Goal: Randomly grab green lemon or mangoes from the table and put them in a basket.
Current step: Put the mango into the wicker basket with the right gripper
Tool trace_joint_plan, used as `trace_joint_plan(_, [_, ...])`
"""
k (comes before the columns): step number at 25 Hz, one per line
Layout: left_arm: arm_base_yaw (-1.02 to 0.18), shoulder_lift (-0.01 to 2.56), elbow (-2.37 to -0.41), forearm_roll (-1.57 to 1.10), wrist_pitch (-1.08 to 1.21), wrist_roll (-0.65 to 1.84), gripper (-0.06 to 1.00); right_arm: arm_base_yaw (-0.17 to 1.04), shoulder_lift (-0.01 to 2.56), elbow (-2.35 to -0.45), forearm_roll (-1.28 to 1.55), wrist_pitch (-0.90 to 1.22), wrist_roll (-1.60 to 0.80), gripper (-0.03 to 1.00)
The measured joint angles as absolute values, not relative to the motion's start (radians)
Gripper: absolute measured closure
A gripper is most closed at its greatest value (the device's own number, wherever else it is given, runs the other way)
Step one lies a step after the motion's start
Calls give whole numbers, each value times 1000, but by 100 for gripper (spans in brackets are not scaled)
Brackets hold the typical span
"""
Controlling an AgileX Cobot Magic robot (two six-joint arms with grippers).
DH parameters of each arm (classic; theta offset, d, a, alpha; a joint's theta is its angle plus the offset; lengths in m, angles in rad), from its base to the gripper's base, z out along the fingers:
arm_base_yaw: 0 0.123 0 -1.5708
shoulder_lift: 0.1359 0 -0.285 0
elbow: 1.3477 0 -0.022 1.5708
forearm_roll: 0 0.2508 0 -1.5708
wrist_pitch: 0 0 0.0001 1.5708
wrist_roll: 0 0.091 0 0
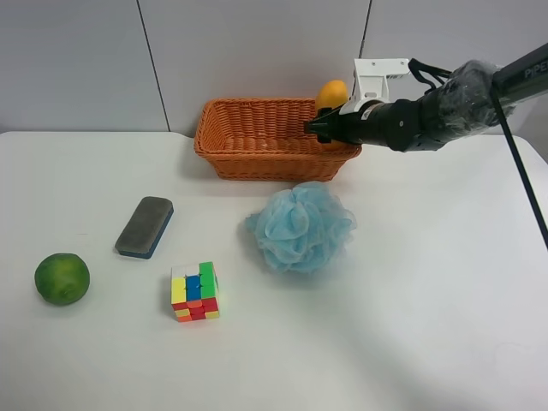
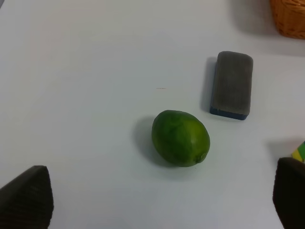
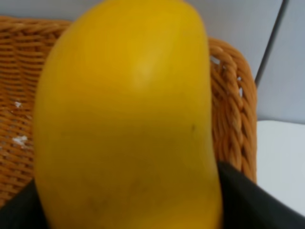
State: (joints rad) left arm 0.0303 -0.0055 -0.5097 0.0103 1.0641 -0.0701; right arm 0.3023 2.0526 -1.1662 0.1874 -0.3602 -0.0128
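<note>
The orange-yellow mango (image 1: 332,92) is held in my right gripper (image 1: 323,125) over the far right corner of the wicker basket (image 1: 257,163). In the right wrist view the mango (image 3: 128,119) fills the frame between the dark fingers (image 3: 250,205), with the basket wall (image 3: 233,95) behind it. The green lemon (image 1: 62,278) lies on the white table (image 1: 428,325) at the exterior view's left. In the left wrist view my left gripper (image 2: 159,193) is open and empty, above the lemon (image 2: 181,138) and not touching it. The left arm is out of the exterior view.
A grey board eraser (image 1: 145,226) lies between lemon and basket; it also shows in the left wrist view (image 2: 232,83). A colourful puzzle cube (image 1: 194,291) stands right of the lemon. A blue bath pouf (image 1: 300,227) sits in front of the basket.
</note>
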Motion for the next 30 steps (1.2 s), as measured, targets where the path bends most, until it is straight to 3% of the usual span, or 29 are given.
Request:
trace_joint_plan(2, [30,-5,-510,10,1064,-70,4,302,2053,-1166,187,-360,0,31])
trace_joint_plan(5, [30,-5,-510,10,1064,-70,4,302,2053,-1167,187,-373,0,9])
trace_joint_plan(8, [30,-5,-510,10,1064,-70,4,302,2053,-1167,187,-376,0,0])
trace_joint_plan(24, [30,-5,-510,10,1064,-70,4,302,2001,-1167,187,-357,-13,0])
trace_joint_plan(30, [30,-5,-510,10,1064,-70,4,302,1765,-1169,138,-106,-59,0])
